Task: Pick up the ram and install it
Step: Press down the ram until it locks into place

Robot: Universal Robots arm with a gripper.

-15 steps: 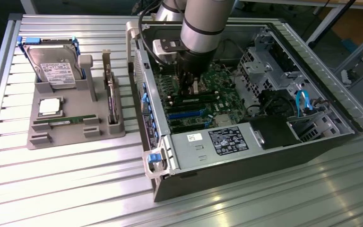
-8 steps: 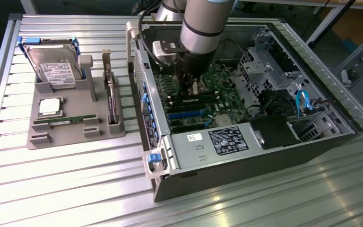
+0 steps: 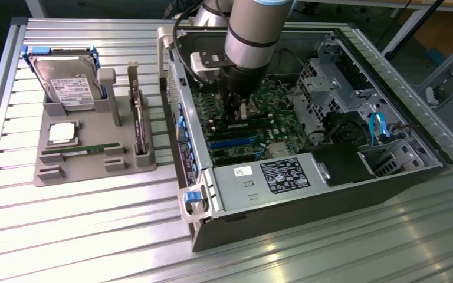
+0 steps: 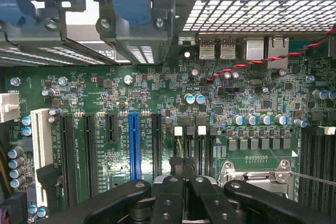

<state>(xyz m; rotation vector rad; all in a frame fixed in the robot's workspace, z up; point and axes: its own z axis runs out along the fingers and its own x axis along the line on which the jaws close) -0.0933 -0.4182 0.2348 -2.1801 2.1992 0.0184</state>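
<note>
Lying on the tray (image 3: 92, 172), the ram (image 3: 81, 151) points left-right across the exterior view, jaws pressed together

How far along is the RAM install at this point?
Done: nothing clearly. A green ram stick lies in the grey tray beside the open computer case. In hand: the gripper, jaws shut, sits low over the motherboard; it grips nothing. Left: with that stick in the tray, pickup and seating look not yet done.
</note>
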